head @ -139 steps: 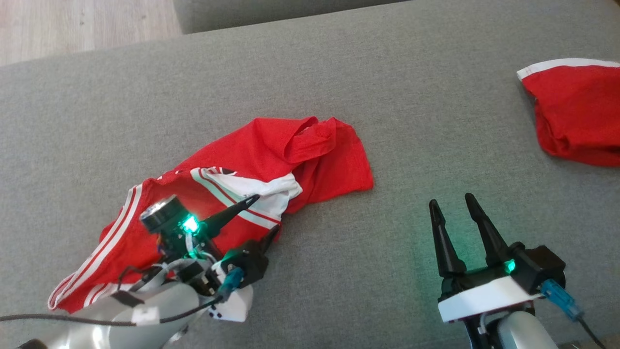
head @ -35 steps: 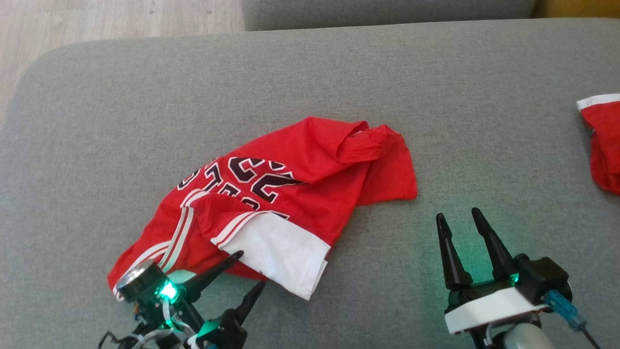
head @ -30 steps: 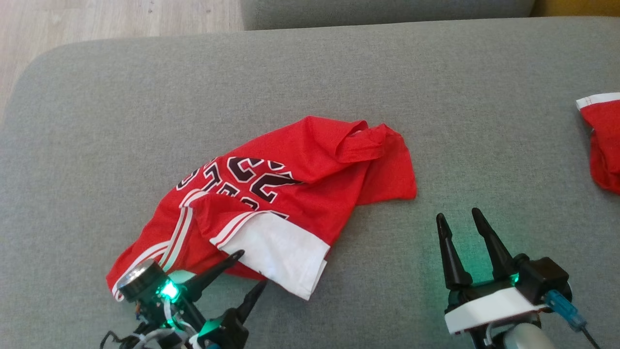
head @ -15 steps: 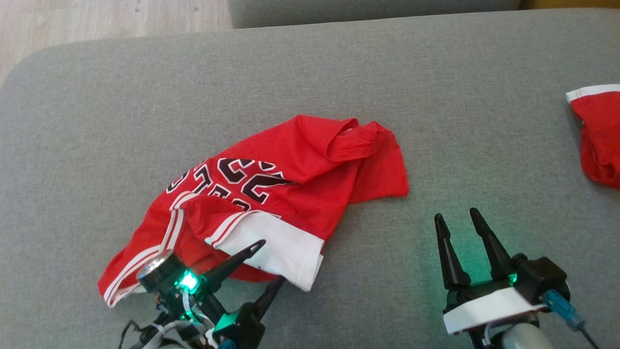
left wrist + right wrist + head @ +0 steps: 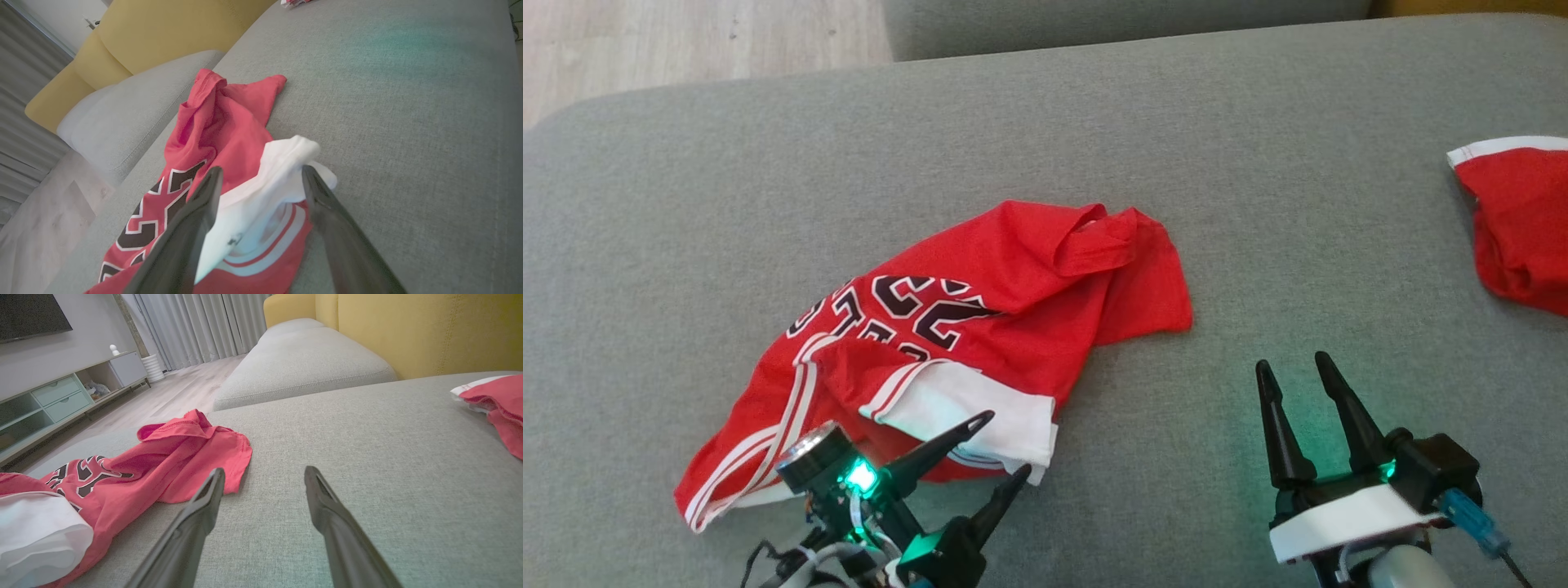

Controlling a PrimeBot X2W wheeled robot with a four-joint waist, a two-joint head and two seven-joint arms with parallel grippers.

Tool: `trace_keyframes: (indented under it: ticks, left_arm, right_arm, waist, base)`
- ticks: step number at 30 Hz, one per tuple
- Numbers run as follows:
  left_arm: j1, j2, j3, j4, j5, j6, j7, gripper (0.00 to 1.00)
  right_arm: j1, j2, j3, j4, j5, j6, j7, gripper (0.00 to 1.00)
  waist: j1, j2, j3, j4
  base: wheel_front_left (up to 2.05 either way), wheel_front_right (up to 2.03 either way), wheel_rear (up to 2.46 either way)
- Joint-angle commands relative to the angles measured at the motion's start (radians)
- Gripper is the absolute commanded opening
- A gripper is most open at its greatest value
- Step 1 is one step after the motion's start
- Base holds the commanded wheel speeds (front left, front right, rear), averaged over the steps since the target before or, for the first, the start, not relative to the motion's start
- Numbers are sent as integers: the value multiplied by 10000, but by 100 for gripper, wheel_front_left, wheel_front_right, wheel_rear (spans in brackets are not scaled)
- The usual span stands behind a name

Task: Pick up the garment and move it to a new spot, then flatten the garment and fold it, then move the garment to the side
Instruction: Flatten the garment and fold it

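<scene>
The garment (image 5: 1013,318) is a red jersey with black numbers and white trim, lying crumpled on the grey sofa cushion (image 5: 1094,131). A white flap (image 5: 968,412) is folded over its near edge. My left gripper (image 5: 1007,443) is open at that near edge. In the left wrist view its fingers (image 5: 204,204) straddle the white flap (image 5: 282,167) of the garment (image 5: 220,122). My right gripper (image 5: 1291,362) stands open over bare cushion to the right of the garment. In the right wrist view this gripper (image 5: 264,470) has nothing between its fingers, with the garment (image 5: 175,457) to its left.
A second red garment with a white hem (image 5: 1519,229) lies at the cushion's far right edge (image 5: 498,400). Wooden floor (image 5: 686,41) shows beyond the cushion's left corner. Another grey cushion (image 5: 302,363) and a yellow sofa back (image 5: 429,330) lie behind.
The head camera has shifted, sliding the picture left. My left gripper has moved forward so its open fingers now reach the white flap. The right gripper has kept its place.
</scene>
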Motion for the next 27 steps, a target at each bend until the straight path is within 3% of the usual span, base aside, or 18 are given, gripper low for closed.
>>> trace_keyframes:
  ticks: [1, 6, 7, 8, 10, 11, 12, 20, 27]
  left_arm:
    - [-380, 108, 329, -168, 94, -52, -47, 100]
    - [-435, -7, 307, -97, 117, -170, -98, 100]
    - [-440, -16, 304, -83, 116, -181, -101, 96]
    - [-439, -17, 301, -73, 111, -195, -101, 67]
    - [-428, 2, 294, -52, 87, -232, -85, 34]
    - [-423, 21, 293, -49, 75, -239, -86, 4]
    - [-416, 44, 291, -53, 57, -251, -79, 0]
    - [-514, 242, 553, -662, 75, 77, -417, 0]
    - [-670, 1014, 1350, -1547, -112, 738, -723, 0]
  right_arm:
    - [-241, -4, 228, -257, 60, 67, -109, 100]
    - [-266, -2, 216, -259, 64, 67, -109, 100]
    - [-264, -1, 211, -258, 64, 67, -109, 100]
    - [-257, -1, 207, -256, 63, 67, -109, 100]
    - [-234, 0, 200, -256, 67, 67, -109, 100]
    - [-222, 0, 197, -259, 76, 67, -109, 100]
    - [-207, 1, 197, -263, 83, 67, -109, 100]
    - [-37, 2, 158, -193, 121, 67, -109, 100]
    - [37, 2, 146, -169, 103, 67, -109, 100]
  waist:
    - [0, 0, 21, -76]
    - [0, 0, 56, -170]
    - [0, 0, 59, -189]
    - [0, 0, 58, -208]
    - [0, 0, 49, -237]
    - [0, 0, 42, -245]
    - [0, 0, 29, -249]
    - [0, 0, -192, -42]
    - [0, 0, -420, 163]
  base:
    - [0, 0, 0]
    - [0, 0, 0]
    - [0, 0, 0]
    - [0, 0, 0]
    - [0, 0, 0]
    - [0, 0, 0]
    - [0, 0, 0]
    - [0, 0, 0]
    - [0, 0, 0]
